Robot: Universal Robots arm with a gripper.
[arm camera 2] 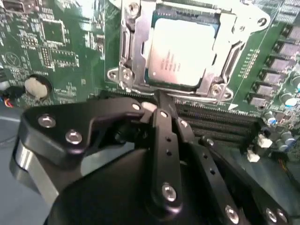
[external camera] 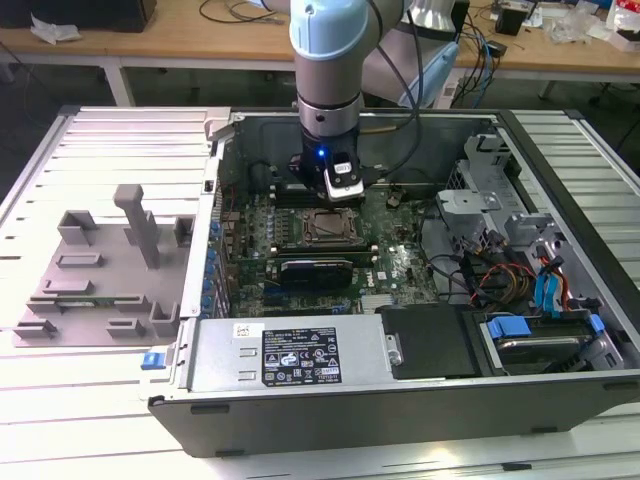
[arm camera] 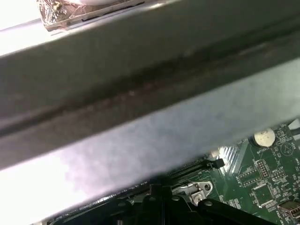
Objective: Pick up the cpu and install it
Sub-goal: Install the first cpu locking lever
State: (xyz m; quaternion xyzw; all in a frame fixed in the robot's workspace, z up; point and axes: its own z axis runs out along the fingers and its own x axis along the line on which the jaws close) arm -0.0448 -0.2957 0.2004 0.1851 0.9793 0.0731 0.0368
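Note:
The cpu (arm camera 2: pixel 180 49), a flat square chip with a silvery-white top, lies inside the metal socket frame (arm camera 2: pixel 125 51) on the green motherboard (arm camera 2: pixel 56 51). My gripper (arm camera 2: pixel 157 101) hangs just off one edge of that frame, over the black memory slots (arm camera 2: pixel 220 124). Its black fingers (arm camera 2: pixel 161 122) meet at the tip with nothing between them. In the exterior view the gripper (external camera: pixel 338 195) sits low inside the open computer case, right behind the socket (external camera: pixel 328 228). Part of the gripper's black body (arm camera: pixel 159 199) shows in the first wrist view.
The case (external camera: pixel 400 400) lies open on a slatted white table (external camera: pixel 90 400). A grey fixture (external camera: pixel 100 265) stands at the exterior view's left. A dark expansion card (external camera: pixel 318 270) sits in front of the socket. Drive cages and cables (external camera: pixel 520 270) crowd the right. A grey bar (arm camera: pixel 150 93) crosses the first wrist view.

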